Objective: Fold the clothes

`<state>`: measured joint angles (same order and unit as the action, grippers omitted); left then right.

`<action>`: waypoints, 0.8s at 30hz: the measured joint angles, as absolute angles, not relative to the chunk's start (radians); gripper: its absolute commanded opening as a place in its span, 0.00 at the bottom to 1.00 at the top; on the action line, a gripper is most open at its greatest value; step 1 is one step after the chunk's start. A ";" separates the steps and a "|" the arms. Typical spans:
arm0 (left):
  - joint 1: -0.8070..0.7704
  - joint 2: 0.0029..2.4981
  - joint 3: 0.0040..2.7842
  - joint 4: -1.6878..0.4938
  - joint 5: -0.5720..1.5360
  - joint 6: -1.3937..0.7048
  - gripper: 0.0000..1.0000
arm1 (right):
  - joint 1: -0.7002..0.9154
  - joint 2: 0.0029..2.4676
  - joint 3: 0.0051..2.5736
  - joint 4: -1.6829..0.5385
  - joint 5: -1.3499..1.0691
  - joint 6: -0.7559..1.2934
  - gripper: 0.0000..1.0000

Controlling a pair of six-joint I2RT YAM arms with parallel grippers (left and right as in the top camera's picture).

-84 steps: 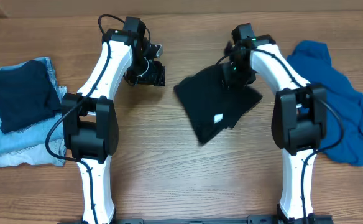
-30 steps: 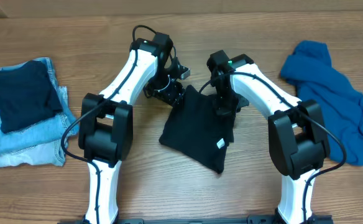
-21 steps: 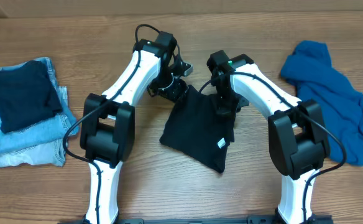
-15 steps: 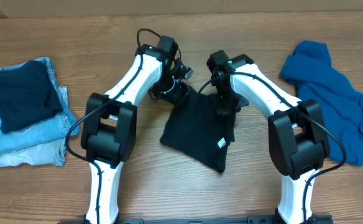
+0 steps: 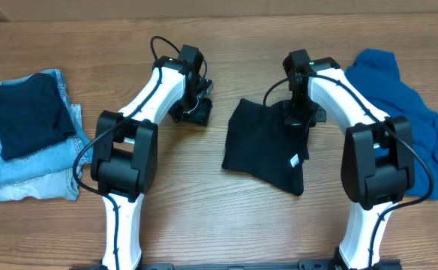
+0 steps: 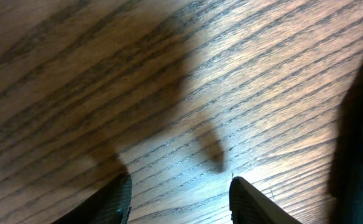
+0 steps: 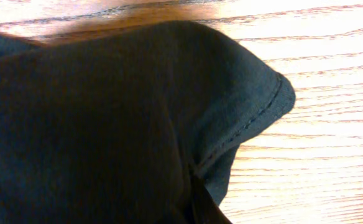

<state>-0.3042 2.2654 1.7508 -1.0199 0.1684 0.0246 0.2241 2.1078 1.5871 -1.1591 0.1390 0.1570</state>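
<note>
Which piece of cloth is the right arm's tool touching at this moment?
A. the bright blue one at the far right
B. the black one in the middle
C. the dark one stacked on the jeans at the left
B: seen from overhead, the right tool sits on the upper right corner of the black garment, and black cloth fills most of that arm's wrist view.

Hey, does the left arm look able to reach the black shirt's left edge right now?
Probably yes. Only bare table lies between the left gripper and the black shirt; its jaws are open, and the right gripper is on the far side.
</note>
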 measured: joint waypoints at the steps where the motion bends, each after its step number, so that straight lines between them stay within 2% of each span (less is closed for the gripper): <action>1: -0.304 2.265 1.750 -1.019 0.171 0.024 0.54 | 0.224 2.108 1.587 -1.159 0.138 0.157 0.10; 5: -0.299 2.265 1.745 -0.963 0.290 0.029 0.53 | 0.224 2.108 1.587 -1.157 0.134 0.156 0.10; 9: -0.299 2.265 1.736 -0.847 0.566 0.112 0.51 | 0.224 2.108 1.587 -1.151 0.125 0.156 0.10; 12: -0.308 2.265 1.735 -0.771 0.656 0.137 0.51 | 0.224 2.108 1.587 -1.137 0.103 0.156 0.10; 18: -0.412 2.265 1.735 -0.701 0.522 0.130 0.52 | 0.224 2.108 1.587 -1.138 0.094 0.156 0.10; 24: -0.472 2.288 1.735 -0.651 0.315 0.049 0.46 | 0.224 2.108 1.587 -1.145 0.092 0.156 0.10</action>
<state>-0.4717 2.2883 1.7351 -0.6506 0.3153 0.0490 0.2241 2.1078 1.5871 -1.1450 0.0921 0.1562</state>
